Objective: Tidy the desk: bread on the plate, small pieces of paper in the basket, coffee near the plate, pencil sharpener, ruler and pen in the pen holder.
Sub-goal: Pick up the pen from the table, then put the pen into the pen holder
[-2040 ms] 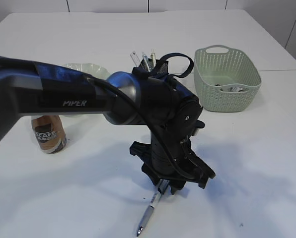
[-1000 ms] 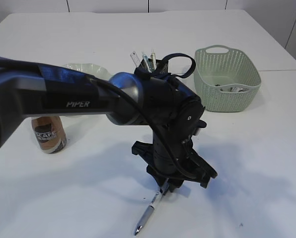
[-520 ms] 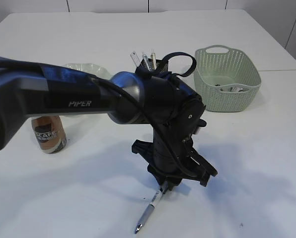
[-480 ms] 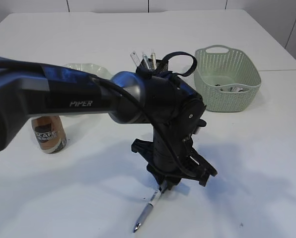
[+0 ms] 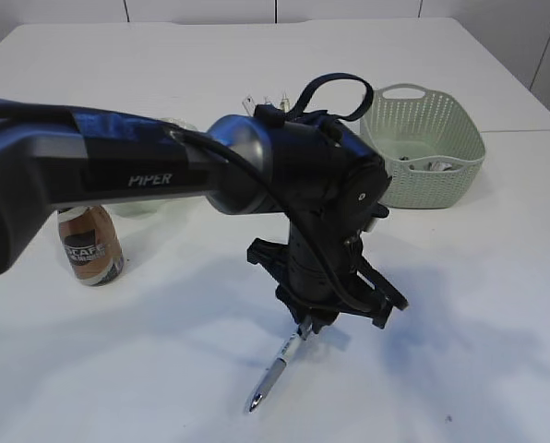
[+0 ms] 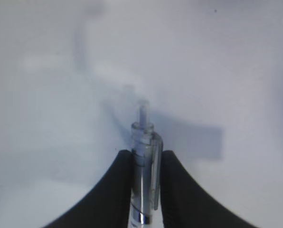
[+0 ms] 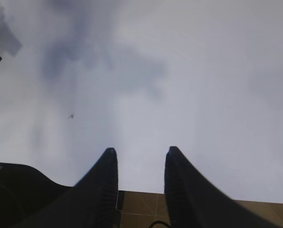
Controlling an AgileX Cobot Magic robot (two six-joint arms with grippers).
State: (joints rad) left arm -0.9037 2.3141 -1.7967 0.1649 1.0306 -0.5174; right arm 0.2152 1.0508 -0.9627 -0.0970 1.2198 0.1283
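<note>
Above the desk (image 5: 460, 277), left jaws pinch the pen (image 6: 144, 185); right jaws apparently spread, empty.

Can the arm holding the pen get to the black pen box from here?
Probably yes. The left gripper grips the pen, and the pen holder stands just behind the arm with nothing seen between; the arm hides most of it.

My left arm (image 5: 164, 175) reaches from the left edge of the exterior view to mid-frame, wrist bent straight down. My left gripper (image 6: 146, 156) is clamped on the pen (image 6: 144, 175). My right gripper (image 7: 139, 159) shows parted, empty jaws; its arm seems outside the exterior view.
</note>
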